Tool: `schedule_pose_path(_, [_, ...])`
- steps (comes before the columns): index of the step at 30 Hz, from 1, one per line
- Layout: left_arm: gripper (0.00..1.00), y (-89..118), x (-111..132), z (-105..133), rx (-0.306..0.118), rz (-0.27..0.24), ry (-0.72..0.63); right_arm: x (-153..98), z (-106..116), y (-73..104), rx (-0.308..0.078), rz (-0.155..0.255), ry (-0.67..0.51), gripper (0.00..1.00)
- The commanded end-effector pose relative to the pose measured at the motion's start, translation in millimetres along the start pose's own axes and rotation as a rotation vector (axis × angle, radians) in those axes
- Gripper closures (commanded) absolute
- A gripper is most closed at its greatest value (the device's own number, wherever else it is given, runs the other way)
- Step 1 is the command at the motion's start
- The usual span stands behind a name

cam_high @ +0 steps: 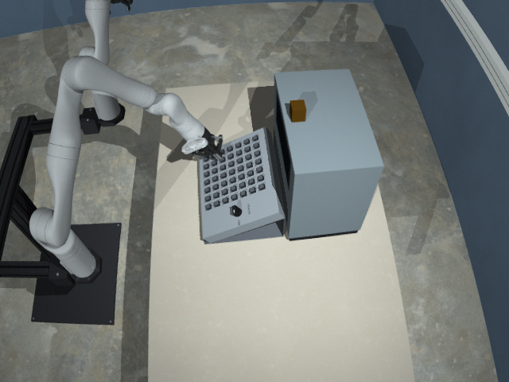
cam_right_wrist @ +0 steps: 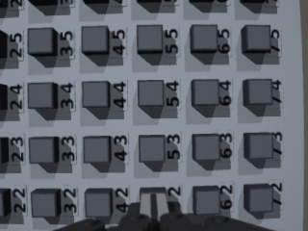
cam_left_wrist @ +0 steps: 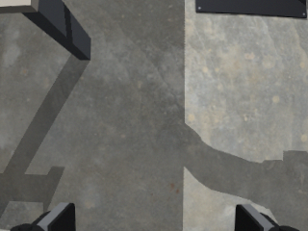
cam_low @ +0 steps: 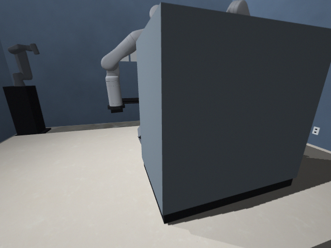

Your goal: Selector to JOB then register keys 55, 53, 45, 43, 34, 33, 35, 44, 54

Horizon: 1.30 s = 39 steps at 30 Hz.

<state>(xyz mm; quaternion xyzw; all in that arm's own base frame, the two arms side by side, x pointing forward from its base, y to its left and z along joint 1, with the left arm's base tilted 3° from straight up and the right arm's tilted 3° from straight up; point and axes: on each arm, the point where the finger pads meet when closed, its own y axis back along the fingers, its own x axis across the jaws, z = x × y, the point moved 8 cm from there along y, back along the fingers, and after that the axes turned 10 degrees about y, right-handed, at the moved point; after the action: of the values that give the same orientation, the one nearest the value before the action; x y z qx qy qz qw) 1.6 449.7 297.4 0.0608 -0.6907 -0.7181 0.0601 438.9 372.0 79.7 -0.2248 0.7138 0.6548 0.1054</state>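
Hovering Low Over the Numbers

The right jaws (cam_high: 220, 157), closed on nothing, hang over the keypad console (cam_high: 222, 227) (cam_low: 139, 131) (cam_right_wrist: 295, 120) on the pale mat; the left jaws (cam_high: 128, 4) are open, well away. The rigid keys (cam_high: 233, 180) (cam_right_wrist: 96, 93) probably need straight, centred presses; the selector (cam_high: 235, 211) likely wants a side-to-side grip and a firm twist.

Rough, mottled concrete-like floor (cam_high: 254, 25) (cam_left_wrist: 135, 96); matt, painted-looking cabinet (cam_high: 328, 131) (cam_low: 235, 106); smooth, plastic-looking arm (cam_high: 65, 123).
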Motion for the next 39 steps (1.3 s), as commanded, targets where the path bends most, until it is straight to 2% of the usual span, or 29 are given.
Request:
schedule_pose_path(1, [0.002, 0.7, 0.0, 0.2, -0.002, -0.001, 0.0, -0.8, 0.2, -2.0, -0.001, -0.001, -0.001, 0.903])
schedule_pose_path(39, [0.002, 0.7, 0.0, 0.2, -0.002, -0.001, 0.0, -0.9, 0.2, -6.1, -0.001, -0.002, -0.001, 0.903])
